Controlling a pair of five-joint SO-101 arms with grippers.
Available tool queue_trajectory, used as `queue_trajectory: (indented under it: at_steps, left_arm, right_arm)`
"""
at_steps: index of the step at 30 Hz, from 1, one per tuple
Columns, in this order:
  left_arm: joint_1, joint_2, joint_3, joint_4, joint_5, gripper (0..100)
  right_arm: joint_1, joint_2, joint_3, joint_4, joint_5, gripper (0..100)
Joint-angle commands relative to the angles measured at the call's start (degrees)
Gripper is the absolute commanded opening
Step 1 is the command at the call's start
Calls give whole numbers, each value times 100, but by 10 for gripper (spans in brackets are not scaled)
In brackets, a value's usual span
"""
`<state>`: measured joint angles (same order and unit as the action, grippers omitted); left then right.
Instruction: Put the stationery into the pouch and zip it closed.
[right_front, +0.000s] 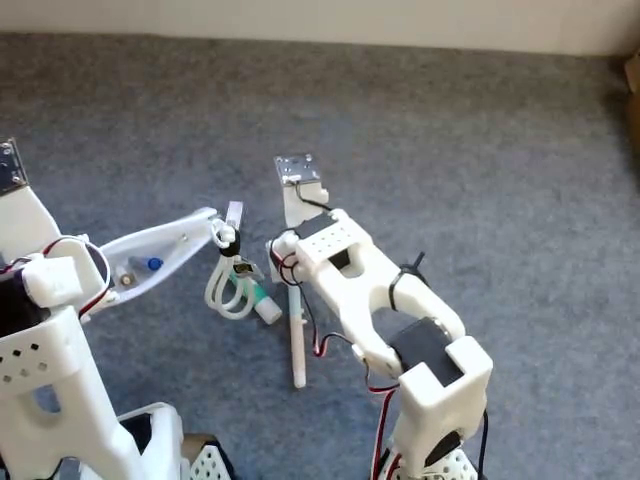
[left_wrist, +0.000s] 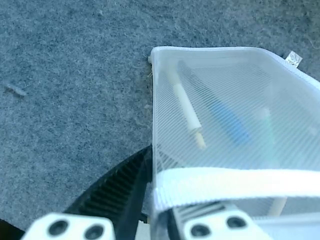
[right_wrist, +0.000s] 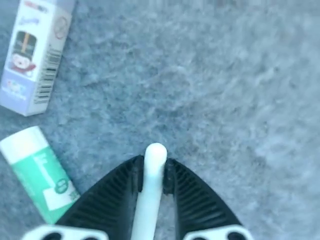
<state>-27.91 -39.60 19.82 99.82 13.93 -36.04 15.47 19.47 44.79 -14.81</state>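
Surveying the grey felt table (right_front: 480, 150) from the high view, we record the white pen (right_front: 297, 345) as the item under grip. Its long axis runs almost straight toward the arms' bases. One end lies free near the front of the table and the other passes beneath the right arm (right_front: 370, 290). In the right wrist view the right hand (right_wrist: 154, 170) is closed down to the pen's width, with both black fingers (right_wrist: 110, 195) pressed against its sides. The pen lies lengthwise between them, and its rounded tip pokes just past the fingertips, pointing away from the bases. We cannot tell whether the pen is lifted or resting on the felt.

The pouch (right_front: 165, 250), of translucent mesh, is gripped by the left hand (left_wrist: 156, 175), which is closed on the edge carrying the white band (left_wrist: 240, 185). Its long axis slants from the left arm (right_front: 50, 330) out toward the middle of the table. Through the mesh we note a white stick (left_wrist: 187, 112), a blue item (left_wrist: 227, 120) and a green item (left_wrist: 267, 130) inside. Whether the zip is open or closed we cannot tell.

A small printed box (right_front: 234, 213) sits just beside the pouch's far end, its long axis roughly parallel to the pen. A green glue stick (right_front: 262, 300) lies slantwise near the pen. A looped white cord (right_front: 228, 292) hangs above it, partly across it in the high view.
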Motion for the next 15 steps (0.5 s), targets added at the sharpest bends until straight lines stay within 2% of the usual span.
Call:
queue_trajectory:
  at_steps: [1, 8, 15]
  left_arm:
    - [75, 163, 163, -62, 26, 7]
    - [57, 163, 171, -62, 26, 7]
    - [57, 163, 171, -62, 26, 7]
  right_arm:
    - [31, 22, -233, -13, 141, 8]
    - [31, -470, -602, 857, 149, 8]
    - [40, -1376, -347, 927, 149, 8]
